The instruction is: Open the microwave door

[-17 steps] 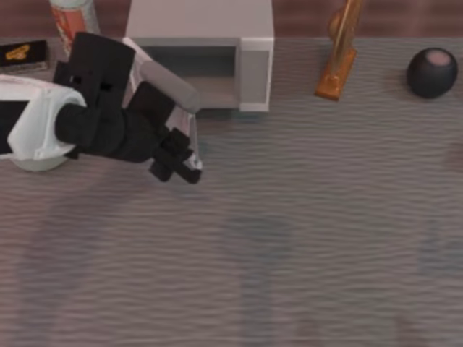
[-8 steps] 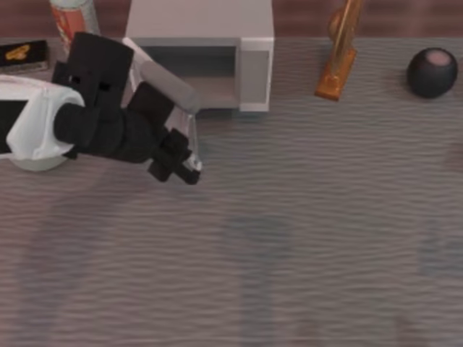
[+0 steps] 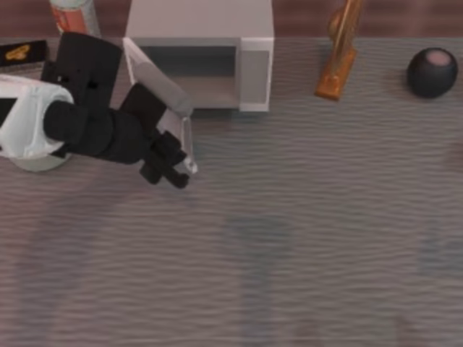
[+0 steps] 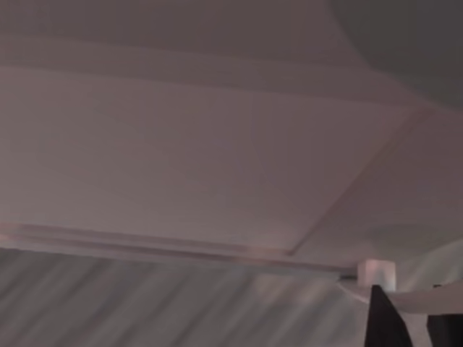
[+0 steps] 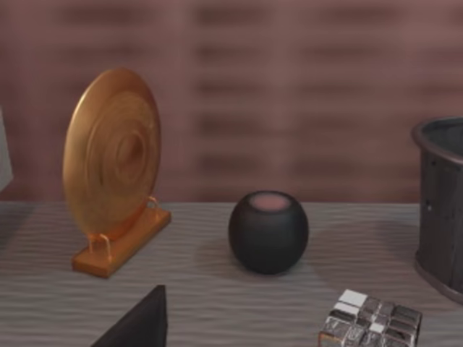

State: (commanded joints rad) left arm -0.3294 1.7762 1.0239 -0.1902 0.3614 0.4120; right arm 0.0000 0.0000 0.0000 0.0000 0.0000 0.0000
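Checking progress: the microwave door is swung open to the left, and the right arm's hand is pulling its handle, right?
Not quite. In the top view the microwave door is swung open leftward, but the left hand is at its handle edge.

The microwave (image 3: 217, 29) looks like smooth matt plastic or painted metal, light grey-white. Its door (image 3: 163, 90), swung out toward 7 o'clock, has a pale frame and a translucent, glassy pane. The table (image 3: 325, 238) shows a rough, woven grey texture with wavy ribs. At 1 o'clock a golden disc on its stand (image 5: 112, 170) gleams like polished brass. The dark ball (image 5: 268, 231) is matt. A small cube (image 5: 372, 318) glints like chrome. The dark bin (image 5: 441, 202) looks dull.
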